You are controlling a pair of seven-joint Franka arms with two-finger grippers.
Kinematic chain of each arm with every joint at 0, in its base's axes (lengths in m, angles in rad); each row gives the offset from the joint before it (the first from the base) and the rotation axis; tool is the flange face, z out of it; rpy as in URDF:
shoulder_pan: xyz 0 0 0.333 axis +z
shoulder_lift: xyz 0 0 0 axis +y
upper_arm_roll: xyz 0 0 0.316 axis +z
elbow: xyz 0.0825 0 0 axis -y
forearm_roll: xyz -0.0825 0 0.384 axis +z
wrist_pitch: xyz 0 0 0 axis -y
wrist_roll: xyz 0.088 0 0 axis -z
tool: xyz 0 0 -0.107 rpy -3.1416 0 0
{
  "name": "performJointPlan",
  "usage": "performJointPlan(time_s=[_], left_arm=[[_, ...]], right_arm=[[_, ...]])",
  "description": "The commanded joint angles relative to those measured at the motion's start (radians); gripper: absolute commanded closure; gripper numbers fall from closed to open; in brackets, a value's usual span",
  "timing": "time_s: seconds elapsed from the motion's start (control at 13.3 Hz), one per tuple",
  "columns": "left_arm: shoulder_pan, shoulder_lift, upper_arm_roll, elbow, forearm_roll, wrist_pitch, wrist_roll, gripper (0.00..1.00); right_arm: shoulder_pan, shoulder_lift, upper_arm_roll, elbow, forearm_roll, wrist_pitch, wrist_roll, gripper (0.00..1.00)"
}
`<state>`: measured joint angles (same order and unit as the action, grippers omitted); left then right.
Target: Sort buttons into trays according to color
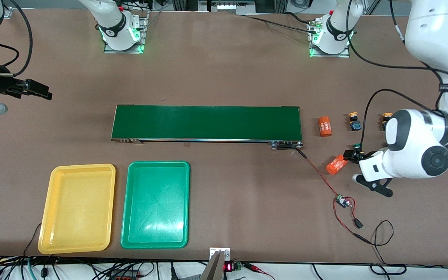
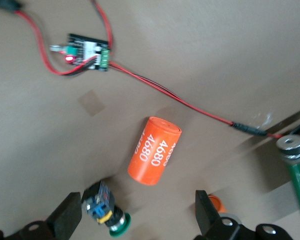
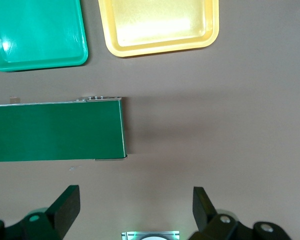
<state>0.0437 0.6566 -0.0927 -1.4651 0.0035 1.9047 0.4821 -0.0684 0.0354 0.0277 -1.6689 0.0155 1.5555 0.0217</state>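
Note:
One green-capped button (image 2: pixel 106 210) lies on its side on the table between the open fingers of my left gripper (image 2: pixel 137 205), close to one finger (image 2: pixel 70 212); nothing is gripped. In the front view this button (image 1: pixel 356 147) shows at the gripper (image 1: pixel 352 154), low over the table at the left arm's end. Two yellow-capped buttons (image 1: pixel 353 120) (image 1: pixel 385 118) lie farther from the camera. The second green button is hidden. The yellow tray (image 1: pixel 77 208) and green tray (image 1: pixel 155 204) lie empty side by side. My right gripper (image 1: pixel 37 90) waits open and empty (image 3: pixel 135 197).
Two orange cylinders marked 4680 lie by the left gripper, one (image 1: pixel 336 164) (image 2: pixel 155 150) right beside it, the other (image 1: pixel 324 126) near the conveyor's end. The dark-green conveyor (image 1: pixel 206 122) crosses the middle. A small circuit board (image 1: pixel 342 201) (image 2: pixel 85 52) with red wires lies nearer the camera.

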Motion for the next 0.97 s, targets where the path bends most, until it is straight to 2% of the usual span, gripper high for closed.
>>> performJointPlan(time_s=[0.0,0.15,0.82,0.9], left_arm=[[0.004,0.066,0.002,0.023,0.015,0.095,0.175,0.0],[0.005,0.086,0.002,0.011,0.016,0.135,0.23,0.0],[0.007,0.097,-0.001,-0.098,-0.01,0.135,0.239,0.0],[0.005,0.097,-0.001,-0.098,-0.016,0.137,0.24,0.03]], right_arm=[[-0.007,-0.002,0.0,-0.002,0.009,0.001,-0.009,0.0],[-0.008,-0.002,0.0,-0.002,0.009,0.001,-0.009,0.0],[-0.011,0.003,0.003,-0.002,0.014,0.009,-0.008,0.0],[-0.008,0.003,0.003,-0.002,0.014,0.008,-0.003,0.0]])
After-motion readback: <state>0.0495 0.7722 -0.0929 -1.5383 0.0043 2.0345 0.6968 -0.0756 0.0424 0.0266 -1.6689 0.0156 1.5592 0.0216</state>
